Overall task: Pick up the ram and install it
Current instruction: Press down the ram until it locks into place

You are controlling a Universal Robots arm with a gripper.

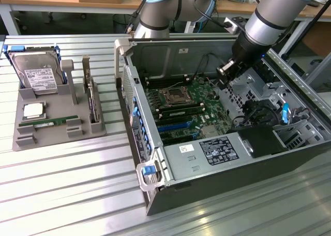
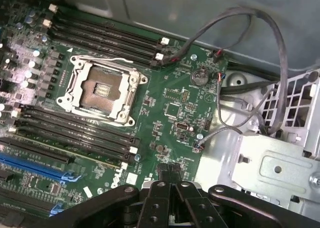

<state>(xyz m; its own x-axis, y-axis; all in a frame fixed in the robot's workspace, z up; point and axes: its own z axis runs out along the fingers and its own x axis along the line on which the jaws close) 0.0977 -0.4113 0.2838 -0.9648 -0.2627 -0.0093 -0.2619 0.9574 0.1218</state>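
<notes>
The ram (image 1: 49, 122) is a thin green stick lying flat in the front slot of the grey holder (image 1: 51, 137) at the exterior view's left. My gripper (image 1: 223, 76) hangs over the open computer case (image 1: 217, 158), far from the ram, above the motherboard (image 1: 181, 104). In the wrist view my gripper (image 2: 172, 190) is shut, its black fingers (image 2: 159, 198) pressed together with nothing between them. Below lie the motherboard (image 2: 170, 103), the bare processor socket (image 2: 102, 88) and empty black memory slots (image 2: 75, 128) on both sides of it.
A silver hard drive (image 1: 36, 73), a dark expansion card (image 1: 93, 99) and a small square chip (image 1: 33, 110) also rest in the holder. Loose cables (image 2: 270, 63) arc over the case's metal bracket (image 2: 275, 168). The slatted metal table (image 1: 67, 189) surrounds the case.
</notes>
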